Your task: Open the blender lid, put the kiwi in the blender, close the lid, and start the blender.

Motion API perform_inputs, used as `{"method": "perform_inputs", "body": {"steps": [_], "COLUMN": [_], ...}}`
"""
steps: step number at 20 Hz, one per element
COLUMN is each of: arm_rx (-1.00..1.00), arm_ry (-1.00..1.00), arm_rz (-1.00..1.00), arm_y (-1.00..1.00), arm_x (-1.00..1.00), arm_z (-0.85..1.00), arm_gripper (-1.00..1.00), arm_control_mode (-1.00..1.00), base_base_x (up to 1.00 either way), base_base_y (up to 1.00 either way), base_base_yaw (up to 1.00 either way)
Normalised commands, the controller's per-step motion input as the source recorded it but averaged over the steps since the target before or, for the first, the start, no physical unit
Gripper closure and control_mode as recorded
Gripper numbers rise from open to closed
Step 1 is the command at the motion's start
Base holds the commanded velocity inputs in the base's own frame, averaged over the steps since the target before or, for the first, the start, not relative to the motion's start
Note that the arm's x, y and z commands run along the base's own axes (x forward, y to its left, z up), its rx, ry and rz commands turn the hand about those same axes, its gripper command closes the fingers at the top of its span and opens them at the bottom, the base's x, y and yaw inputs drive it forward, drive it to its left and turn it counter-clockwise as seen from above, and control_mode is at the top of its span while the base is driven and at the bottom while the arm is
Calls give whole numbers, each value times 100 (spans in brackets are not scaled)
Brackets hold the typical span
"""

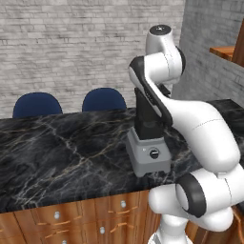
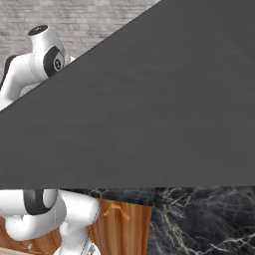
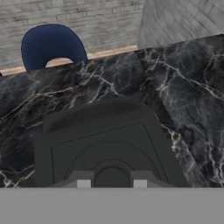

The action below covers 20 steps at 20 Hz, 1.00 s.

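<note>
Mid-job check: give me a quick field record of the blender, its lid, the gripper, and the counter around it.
blender: upright on the dark marble counter, grey base with black knob facing the robot
blender lid: on the jar, directly under the hand
gripper: open, fingertips just above the lid's round centre part, between them
kiwi: not spotted
behind counter: two blue chairs
right base view: mostly blocked by a flat grey surface
</note>
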Motion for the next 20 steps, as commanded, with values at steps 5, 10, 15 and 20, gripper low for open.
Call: {"method": "perform_inputs", "body": {"steps": [5,10,15,20], "arm_rx": [0,5,6,1], "arm_ry": [0,0,-4,-1], "arm_rz": [-3,0,1,2], "arm_y": [9,-18,-24,-1], "arm_x": [22,34,20,10], "arm_z": [-9,-2,0,-16], "arm_gripper": [100,100,100,100], "arm_control_mode": [-100,-100,-100,-100], "base_base_x": [0,0,0,0], "base_base_y": [0,0,0,0], "base_base_yaw": [0,0,0,0]}}
